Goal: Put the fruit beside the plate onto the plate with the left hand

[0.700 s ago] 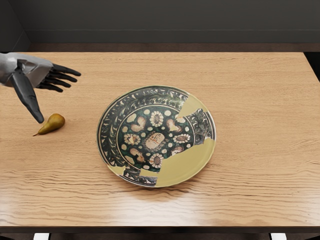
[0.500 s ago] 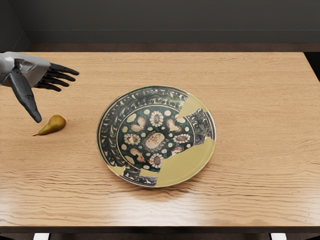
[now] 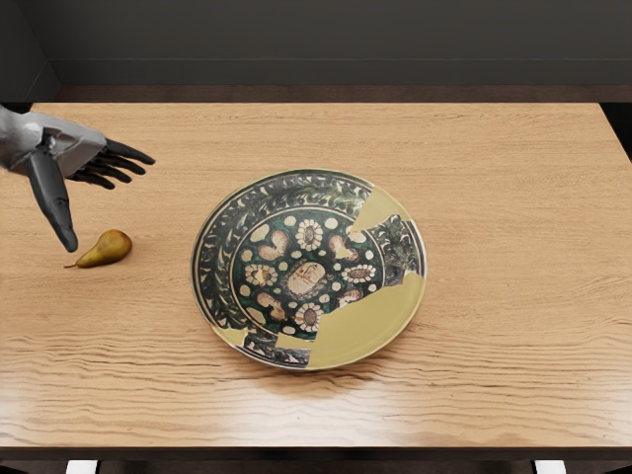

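A small yellow-brown pear lies on its side on the wooden table, left of the plate. The round plate has a dark floral pattern with plain yellow patches and sits mid-table. My left hand enters from the left edge and hovers above and just left of the pear. Its fingers are spread and point right, and the thumb hangs down, its tip close to the pear's stem end. The hand holds nothing. The right arm is out of view.
The wooden table stretches wide around the plate. Its front edge runs along the bottom of the view, and a dark wall stands behind the far edge.
My left hand has drifted a little to the left and slightly down. The pear and the plate have stayed where they were.
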Controlling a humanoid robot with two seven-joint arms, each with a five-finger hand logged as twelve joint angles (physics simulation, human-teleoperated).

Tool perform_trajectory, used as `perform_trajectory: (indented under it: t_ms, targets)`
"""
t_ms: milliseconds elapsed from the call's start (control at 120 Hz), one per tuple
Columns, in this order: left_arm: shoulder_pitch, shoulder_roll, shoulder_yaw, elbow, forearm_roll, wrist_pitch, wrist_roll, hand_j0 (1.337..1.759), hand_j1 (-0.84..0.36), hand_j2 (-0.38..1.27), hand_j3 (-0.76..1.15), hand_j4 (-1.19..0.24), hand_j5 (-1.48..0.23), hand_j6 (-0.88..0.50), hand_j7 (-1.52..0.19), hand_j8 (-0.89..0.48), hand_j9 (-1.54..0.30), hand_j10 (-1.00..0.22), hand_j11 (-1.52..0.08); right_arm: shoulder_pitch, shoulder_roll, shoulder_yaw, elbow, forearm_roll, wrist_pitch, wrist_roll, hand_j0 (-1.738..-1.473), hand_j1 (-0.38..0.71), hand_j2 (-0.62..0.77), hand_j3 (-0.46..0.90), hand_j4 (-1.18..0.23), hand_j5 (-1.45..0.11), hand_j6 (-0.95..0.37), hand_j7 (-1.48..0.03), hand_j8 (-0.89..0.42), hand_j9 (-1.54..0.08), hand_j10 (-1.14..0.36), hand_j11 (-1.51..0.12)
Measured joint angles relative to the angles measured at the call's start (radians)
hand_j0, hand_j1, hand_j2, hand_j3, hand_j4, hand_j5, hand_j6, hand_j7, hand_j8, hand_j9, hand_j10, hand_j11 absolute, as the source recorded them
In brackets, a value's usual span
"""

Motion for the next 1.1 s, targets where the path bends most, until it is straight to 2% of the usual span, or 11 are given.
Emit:
perform_trajectory:
  t_ms: [67, 175, 250, 342, 467, 600, 642, 725, 1025, 1100]
  targets:
    - [0.005, -0.069, 0.061, 0.011, -0.036, 0.068, -0.001, 1.658, 0.34, 0.0, 0.0, -0.01, -0.01, -0.01, -0.01, -0.01, -0.01, -0.01, -0.01, 0.0, 0.0, 0.0, 0.0, 0.0, 0.0, 0.0, -1.658, -0.34, 0.0, 0.0, -0.01, -0.01, -0.01, -0.01, -0.01, -0.01, -0.01, -0.01]
    - [0.01, -0.127, 0.149, 0.015, -0.158, 0.32, 0.0, 1.658, 0.34, 0.0, 0.0, -0.01, -0.01, -0.01, -0.01, -0.01, -0.01, -0.01, -0.01, 0.0, 0.0, 0.0, 0.0, 0.0, 0.0, 0.0, -1.658, -0.34, 0.0, 0.0, -0.01, -0.01, -0.01, -0.01, -0.01, -0.01, -0.01, -0.01]
    - [0.018, -0.16, 0.178, 0.0, -0.205, 0.498, 0.0, 1.658, 0.34, 0.0, 0.0, -0.01, -0.01, -0.01, -0.01, -0.01, -0.01, -0.01, -0.01, 0.0, 0.0, 0.0, 0.0, 0.0, 0.0, 0.0, -1.658, -0.34, 0.0, 0.0, -0.01, -0.01, -0.01, -0.01, -0.01, -0.01, -0.01, -0.01]
    - [0.022, -0.21, 0.195, -0.028, -0.23, 0.634, 0.003, 1.658, 0.34, 0.0, 0.0, -0.01, -0.01, -0.01, -0.01, -0.01, -0.01, -0.01, -0.01, 0.0, 0.0, 0.0, 0.0, 0.0, 0.0, 0.0, -1.658, -0.34, 0.0, 0.0, -0.01, -0.01, -0.01, -0.01, -0.01, -0.01, -0.01, -0.01]
    - [0.054, -0.27, 0.191, -0.074, -0.241, 0.819, 0.048, 1.658, 0.34, 0.0, 0.0, -0.01, -0.01, -0.01, -0.01, -0.01, -0.01, -0.01, -0.01, 0.0, 0.0, 0.0, 0.0, 0.0, 0.0, 0.0, -1.658, -0.34, 0.0, 0.0, -0.01, -0.01, -0.01, -0.01, -0.01, -0.01, -0.01, -0.01]
    - [0.055, -0.301, 0.161, -0.174, -0.248, 1.012, 0.077, 1.658, 0.34, 0.0, 0.0, -0.01, -0.01, -0.01, -0.01, -0.01, -0.01, -0.01, -0.01, 0.0, 0.0, 0.0, 0.0, 0.0, 0.0, 0.0, -1.658, -0.34, 0.0, 0.0, -0.01, -0.01, -0.01, -0.01, -0.01, -0.01, -0.01, -0.01]
    - [0.059, -0.319, 0.154, -0.193, -0.251, 1.047, 0.081, 1.658, 0.34, 0.0, 0.0, -0.01, -0.01, -0.01, -0.01, -0.01, -0.01, -0.01, -0.01, 0.0, 0.0, 0.0, 0.0, 0.0, 0.0, 0.0, -1.658, -0.34, 0.0, 0.0, -0.01, -0.01, -0.01, -0.01, -0.01, -0.01, -0.01, -0.01]
    - [0.113, -0.339, 0.139, -0.215, -0.251, 1.086, 0.081, 1.658, 0.34, 0.0, 0.0, -0.01, -0.01, -0.01, -0.01, -0.01, -0.01, -0.01, -0.01, 0.0, 0.0, 0.0, 0.0, 0.0, 0.0, 0.0, -1.658, -0.34, 0.0, 0.0, -0.01, -0.01, -0.01, -0.01, -0.01, -0.01, -0.01, -0.01]
    - [0.151, -0.354, 0.13, -0.239, -0.252, 1.106, 0.086, 1.658, 0.34, 0.0, 0.0, -0.01, -0.01, -0.01, -0.01, -0.01, -0.01, -0.01, -0.01, 0.0, 0.0, 0.0, 0.0, 0.0, 0.0, 0.0, -1.658, -0.34, 0.0, 0.0, -0.01, -0.01, -0.01, -0.01, -0.01, -0.01, -0.01, -0.01]
    - [0.152, -0.355, 0.132, -0.24, -0.249, 1.106, 0.112, 1.658, 0.34, 0.0, 0.0, -0.01, -0.01, -0.01, -0.01, -0.01, -0.01, -0.01, -0.01, 0.0, 0.0, 0.0, 0.0, 0.0, 0.0, 0.0, -1.658, -0.34, 0.0, 0.0, -0.01, -0.01, -0.01, -0.01, -0.01, -0.01, -0.01, -0.01]
